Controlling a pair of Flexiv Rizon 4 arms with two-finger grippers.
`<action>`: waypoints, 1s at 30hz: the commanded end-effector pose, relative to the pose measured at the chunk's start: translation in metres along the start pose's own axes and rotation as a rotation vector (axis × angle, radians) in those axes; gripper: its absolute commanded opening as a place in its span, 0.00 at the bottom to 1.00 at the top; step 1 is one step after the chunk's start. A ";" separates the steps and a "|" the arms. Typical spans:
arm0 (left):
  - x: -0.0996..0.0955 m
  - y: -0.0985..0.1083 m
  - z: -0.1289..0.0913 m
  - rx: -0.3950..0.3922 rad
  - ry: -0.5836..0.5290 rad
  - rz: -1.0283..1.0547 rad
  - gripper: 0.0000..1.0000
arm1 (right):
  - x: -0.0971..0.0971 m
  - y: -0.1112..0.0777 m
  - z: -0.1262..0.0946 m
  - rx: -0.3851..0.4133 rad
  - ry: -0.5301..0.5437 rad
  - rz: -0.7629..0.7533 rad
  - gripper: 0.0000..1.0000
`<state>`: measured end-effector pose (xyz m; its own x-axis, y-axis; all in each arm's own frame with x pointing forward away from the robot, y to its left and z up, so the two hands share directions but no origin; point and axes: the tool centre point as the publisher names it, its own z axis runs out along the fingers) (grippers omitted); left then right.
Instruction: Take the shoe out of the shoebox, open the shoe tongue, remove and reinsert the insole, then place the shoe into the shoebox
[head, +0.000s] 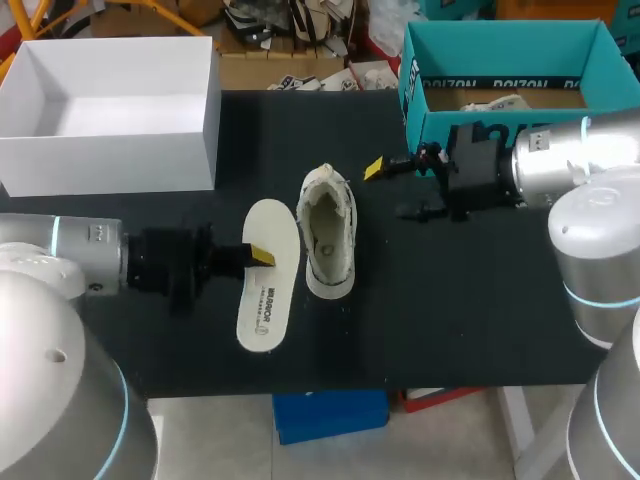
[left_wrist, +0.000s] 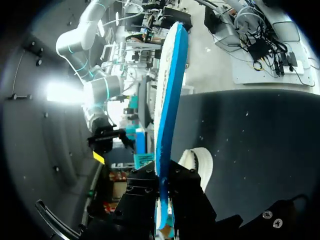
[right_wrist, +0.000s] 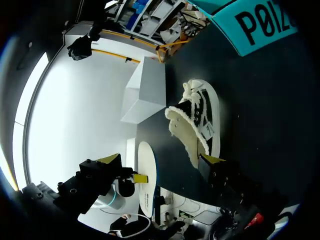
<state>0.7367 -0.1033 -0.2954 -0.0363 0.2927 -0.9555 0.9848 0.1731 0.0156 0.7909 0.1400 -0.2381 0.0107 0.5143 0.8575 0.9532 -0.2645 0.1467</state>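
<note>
The insole (head: 268, 290) sits just left of the shoe (head: 328, 235); a box (head: 200, 130) stands behind-left; the shoebox (head: 500, 125) behind-right.

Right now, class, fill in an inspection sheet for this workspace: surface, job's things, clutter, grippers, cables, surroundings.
Surface: black table.
Job's things: shoe out on the table, opening up; insole beside it; teal shoebox at the back right.
Clutter: open white box at the back left.
Grippers: left gripper shut on the insole's edge; right gripper open beside the shoe, holding nothing.
Cables: a tangle on a white surface beyond the table.
Surroundings: nothing seen reaching over the table.
</note>
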 end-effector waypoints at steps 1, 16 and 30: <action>0.004 -0.016 -0.041 0.017 0.117 -0.006 0.00 | 0.000 -0.028 -0.030 -0.121 -0.062 0.009 1.00; 0.024 -0.043 -0.053 0.086 0.181 -0.060 0.00 | -0.003 -0.061 -0.071 -0.182 -0.140 0.029 1.00; 0.007 -0.029 -0.006 0.205 0.339 -0.039 0.00 | -0.003 -0.061 -0.071 -0.182 -0.140 0.029 1.00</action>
<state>0.6890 -0.0837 -0.2960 -0.0880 0.5231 -0.8477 0.9961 0.0394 -0.0790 0.7127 0.0991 -0.2163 0.0918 0.6094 0.7875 0.8796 -0.4204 0.2228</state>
